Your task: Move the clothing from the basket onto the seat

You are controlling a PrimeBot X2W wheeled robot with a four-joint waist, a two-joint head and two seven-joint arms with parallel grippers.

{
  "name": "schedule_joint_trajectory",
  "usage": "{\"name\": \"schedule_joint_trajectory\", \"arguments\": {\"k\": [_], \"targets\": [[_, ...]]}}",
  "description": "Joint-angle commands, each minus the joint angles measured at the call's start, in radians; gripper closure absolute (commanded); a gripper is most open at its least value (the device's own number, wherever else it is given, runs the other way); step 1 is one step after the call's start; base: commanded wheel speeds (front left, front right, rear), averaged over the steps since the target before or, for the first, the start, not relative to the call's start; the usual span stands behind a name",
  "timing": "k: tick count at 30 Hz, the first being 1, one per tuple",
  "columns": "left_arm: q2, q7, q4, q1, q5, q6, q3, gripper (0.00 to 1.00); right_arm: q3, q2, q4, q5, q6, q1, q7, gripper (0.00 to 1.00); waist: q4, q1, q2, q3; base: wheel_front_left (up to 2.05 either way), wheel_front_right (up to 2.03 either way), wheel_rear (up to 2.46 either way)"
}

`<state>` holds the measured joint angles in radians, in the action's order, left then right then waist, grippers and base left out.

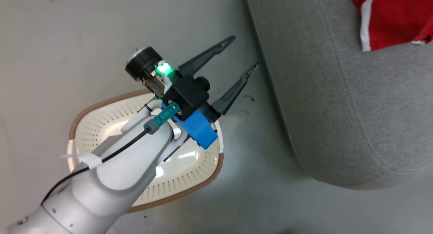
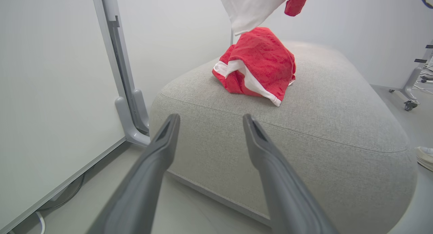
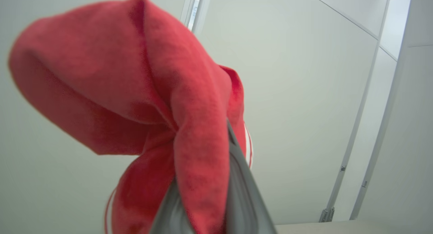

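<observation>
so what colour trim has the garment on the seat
White stripes on the red garment; clearest in the left wrist view.

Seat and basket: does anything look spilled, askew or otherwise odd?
Nothing damaged or spilled. One red garment lies crumpled on the seat, not flat; the other garment bunches over the shut right claw. The basket stands upright on the floor.

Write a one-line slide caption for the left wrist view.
Open left gripper faces the grey seat, one red garment lying on it.

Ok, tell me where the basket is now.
Head view, lower left: the basket stands on the floor beneath the left gripper, with the seat to its right.
</observation>
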<state>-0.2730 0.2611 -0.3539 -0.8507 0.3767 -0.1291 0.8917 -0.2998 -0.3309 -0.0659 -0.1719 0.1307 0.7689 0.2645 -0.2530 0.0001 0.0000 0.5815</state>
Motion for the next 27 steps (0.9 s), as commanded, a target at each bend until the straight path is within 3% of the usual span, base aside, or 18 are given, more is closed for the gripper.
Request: {"name": "schedule_joint_trajectory", "arguments": {"k": [1,11,27], "targets": [[-0.010,0.000,0.004,-0.029,-0.010,-0.001,-0.004,0.00,-0.033,-0.028,-0.022,-0.006,0.000,0.044,0.000,1.00,0.014,-0.0001,0.0000,0.072,0.00,0.00,0.00],[-0.026,0.000,0.014,-0.078,-0.023,-0.001,-0.005,0.00,-0.157,-0.187,-0.241,-0.043,0.000,0.175,0.000,1.00,0.032,-0.0001,0.0000,0.178,0.00,0.00,0.00],[-0.027,0.002,0.022,-0.104,-0.026,0.004,0.006,0.00,-0.108,-0.129,-0.666,-0.027,0.000,0.216,0.000,1.00,0.042,-0.0001,0.0000,0.217,0.00,0.00,0.00]]}}
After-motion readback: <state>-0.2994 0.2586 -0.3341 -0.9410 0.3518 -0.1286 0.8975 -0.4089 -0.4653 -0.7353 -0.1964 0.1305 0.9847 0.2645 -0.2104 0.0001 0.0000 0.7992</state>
